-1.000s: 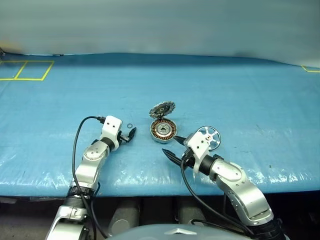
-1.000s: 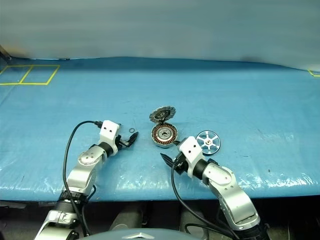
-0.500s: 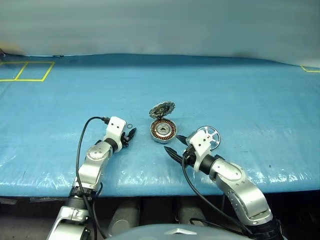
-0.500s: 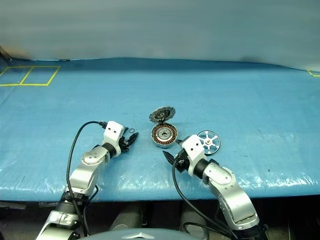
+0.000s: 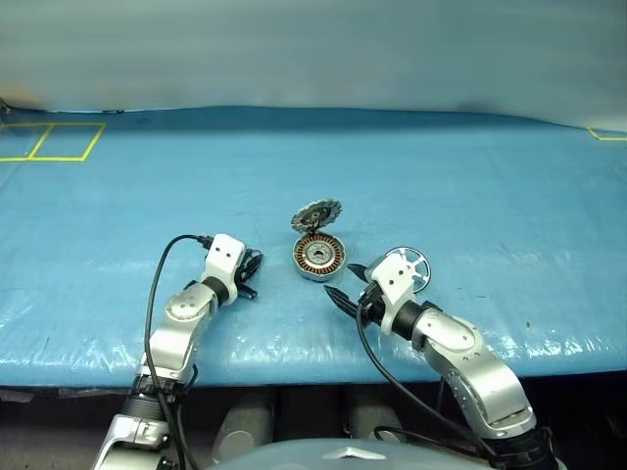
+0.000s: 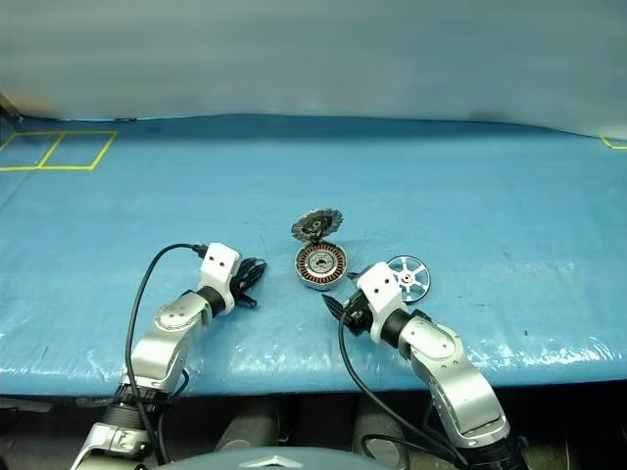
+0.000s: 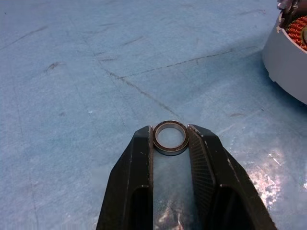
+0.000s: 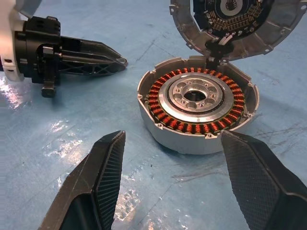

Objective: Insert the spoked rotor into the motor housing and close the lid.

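The motor housing [image 5: 318,257] sits mid-table, its copper windings and silver hub [image 8: 194,96] showing. Its ribbed lid [image 5: 315,213] stands tilted open at the housing's far rim. The spoked rotor [image 6: 409,274] lies flat to the right of the housing, partly behind my right wrist. My right gripper [image 5: 345,281] is open just in front of the housing, one finger on either side of its near wall and not touching it. Left of the housing, my left gripper [image 7: 171,139] is shut on a tiny thin dark ring [image 7: 170,137], held at the fingertips just above the table.
A blue tarp [image 5: 470,186] covers the table. Yellow tape squares [image 5: 49,137] mark the far left corner, and more yellow tape [image 5: 607,134] the far right. The table's front edge [image 5: 294,367] runs just below both arms. A black cable [image 5: 157,294] loops off the left wrist.
My left gripper, open beside the small ring a second ago, has shut on it. The right arm, housing, lid and rotor have stayed put.
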Motion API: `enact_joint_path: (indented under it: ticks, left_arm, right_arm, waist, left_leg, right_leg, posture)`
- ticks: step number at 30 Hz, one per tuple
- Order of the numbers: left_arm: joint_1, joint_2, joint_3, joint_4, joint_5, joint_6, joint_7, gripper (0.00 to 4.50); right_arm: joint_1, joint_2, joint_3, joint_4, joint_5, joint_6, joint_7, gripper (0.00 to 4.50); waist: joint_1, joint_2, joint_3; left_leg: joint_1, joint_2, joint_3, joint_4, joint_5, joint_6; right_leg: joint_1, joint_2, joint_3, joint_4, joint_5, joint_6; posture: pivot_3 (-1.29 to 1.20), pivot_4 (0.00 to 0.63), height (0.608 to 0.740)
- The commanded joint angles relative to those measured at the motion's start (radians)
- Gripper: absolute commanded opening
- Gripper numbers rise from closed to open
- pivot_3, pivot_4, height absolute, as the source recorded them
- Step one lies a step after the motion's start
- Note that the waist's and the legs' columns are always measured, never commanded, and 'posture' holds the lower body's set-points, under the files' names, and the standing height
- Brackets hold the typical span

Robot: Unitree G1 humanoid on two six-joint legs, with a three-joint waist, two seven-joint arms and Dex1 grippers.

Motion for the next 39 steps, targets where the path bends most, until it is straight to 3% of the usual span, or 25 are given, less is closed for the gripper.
enact_joint_path:
  ticks: [1,9,13,20,28,39]
  left_arm:
    - [0.027,0.035,0.046,-0.064,-0.072,-0.08,-0.088,0.71]
    - [0.053,0.081,0.08,-0.209,-0.259,-0.067,-0.276,0.71]
    - [0.01,0.145,-0.027,-0.207,-0.139,-0.086,-0.309,0.71]
    - [-0.145,0.088,-0.133,-0.095,-0.095,-0.125,-0.345,0.71]
    - [-0.248,0.033,-0.154,-0.024,-0.115,-0.114,-0.397,0.71]
    - [-0.303,0.054,-0.18,0.062,-0.056,-0.156,-0.45,0.71]
  right_arm:
    - [0.009,0.026,-0.06,-0.055,0.076,-0.03,0.014,3.34]
    - [0.013,0.024,-0.064,-0.05,0.084,-0.036,0.015,3.34]
    - [-0.002,0.029,-0.054,-0.04,0.084,-0.038,0.011,3.34]
    - [0.02,0.011,-0.063,-0.097,0.148,-0.013,0.049,3.34]
    - [0.078,-0.017,-0.048,-0.132,0.121,-0.028,0.035,3.34]
    - [0.172,-0.008,-0.071,-0.11,0.04,-0.097,-0.044,3.34]
  waist:
    - [0.001,0.0,0.0]
    - [0.002,-0.001,0.0]
    - [0.001,0.0,0.0]
    - [0.003,-0.001,0.001]
    - [0.002,-0.001,0.001]
    - [0.0,-0.001,0.001]
  left_leg:
    - [-0.001,0.0,0.0,0.0,0.0,0.0]
    - [-0.002,0.0,0.0,0.0,0.0,0.0]
    - [-0.002,0.0,0.001,0.0,0.0,0.0]
    - [-0.002,-0.001,0.001,0.0,0.0,0.002]
    - [-0.002,0.0,0.001,0.0,0.001,0.002]
    - [-0.002,0.0,0.001,0.001,0.001,0.002]
  right_leg:
    - [-0.001,0.0,0.0,0.0,0.0,0.0]
    - [-0.002,-0.001,0.0,-0.002,-0.001,-0.003]
    - [-0.002,0.0,0.0,-0.001,-0.002,-0.004]
    - [0.0,0.0,0.0,-0.002,-0.001,-0.003]
    - [-0.001,0.001,0.0,-0.001,0.001,0.001]
    - [-0.001,0.001,0.001,-0.001,0.002,0.002]
  posture:
    - [0.0,0.15,0.74]
    - [0.0,0.15,0.74]
    - [0.0,0.15,0.74]
    - [0.0,0.15,0.74]
    - [0.0,0.15,0.74]
    - [0.0,0.15,0.74]
